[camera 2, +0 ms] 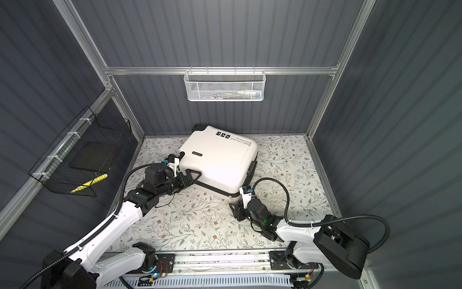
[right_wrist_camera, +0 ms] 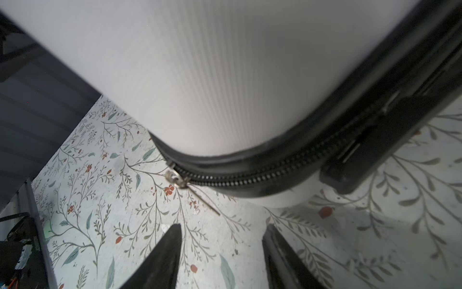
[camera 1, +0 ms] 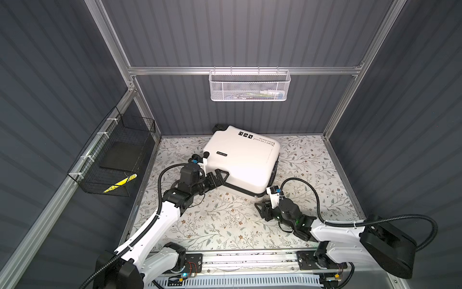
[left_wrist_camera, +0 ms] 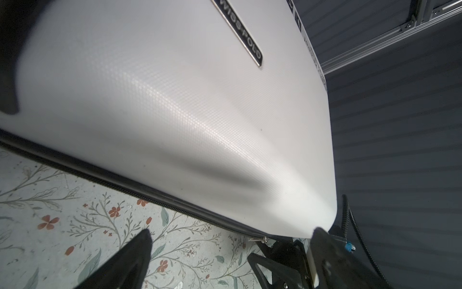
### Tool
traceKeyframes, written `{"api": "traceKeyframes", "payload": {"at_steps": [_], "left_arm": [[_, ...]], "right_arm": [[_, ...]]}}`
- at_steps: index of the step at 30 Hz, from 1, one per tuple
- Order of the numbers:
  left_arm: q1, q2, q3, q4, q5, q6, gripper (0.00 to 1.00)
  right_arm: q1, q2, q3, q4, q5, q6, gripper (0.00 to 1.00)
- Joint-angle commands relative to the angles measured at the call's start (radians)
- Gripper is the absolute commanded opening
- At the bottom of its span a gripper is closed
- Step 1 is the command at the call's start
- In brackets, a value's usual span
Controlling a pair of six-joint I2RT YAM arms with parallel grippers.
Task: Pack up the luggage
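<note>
The luggage [camera 1: 241, 162] is laid flat, lid down, on the floral tabletop [camera 1: 225, 225], toward 12 o'clock near the back wall. The left fingers [left_wrist_camera: 140, 252] are spread wide at its 8 o'clock edge, one seen over the white shell and one below the zipper seam; contact cannot be told. The right fingers [right_wrist_camera: 165, 250] are held partly spread, with nothing between them, at the 5 o'clock corner, just short of the zipper pull [right_wrist_camera: 175, 178].

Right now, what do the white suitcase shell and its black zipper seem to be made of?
White hard suitcase shell: likely moulded plastic, satin, with fine embossed grain catching light. Black zipper: small teeth, probably plastic, on glossy tape; its silvery pull looks metal.
</note>
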Motion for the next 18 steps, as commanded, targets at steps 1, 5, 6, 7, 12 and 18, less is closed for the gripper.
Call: {"api": "traceKeyframes", "payload": {"at_steps": [1, 5, 6, 7, 12, 18], "left_arm": [[-0.005, 0.003, -0.013, 0.031, 0.003, -0.014, 1.00], [-0.006, 0.009, -0.016, 0.043, 0.002, -0.016, 1.00], [-0.006, 0.010, -0.016, 0.043, 0.001, -0.015, 1.00], [-0.008, 0.010, -0.014, 0.043, 0.002, -0.016, 1.00], [-0.007, 0.013, -0.010, 0.038, -0.001, -0.013, 1.00], [-0.009, 0.014, -0.003, 0.034, -0.001, -0.007, 1.00]], "right_arm": [[0.006, 0.011, 0.035, 0.046, 0.034, -0.016, 0.52], [0.006, 0.027, 0.050, 0.057, 0.022, -0.013, 0.46], [0.006, 0.031, 0.055, 0.057, 0.020, -0.012, 0.45], [0.006, 0.035, 0.058, 0.059, 0.018, -0.013, 0.43], [0.006, 0.059, 0.065, 0.081, 0.006, -0.004, 0.33], [0.008, 0.060, 0.054, 0.103, 0.006, 0.015, 0.18]]}}
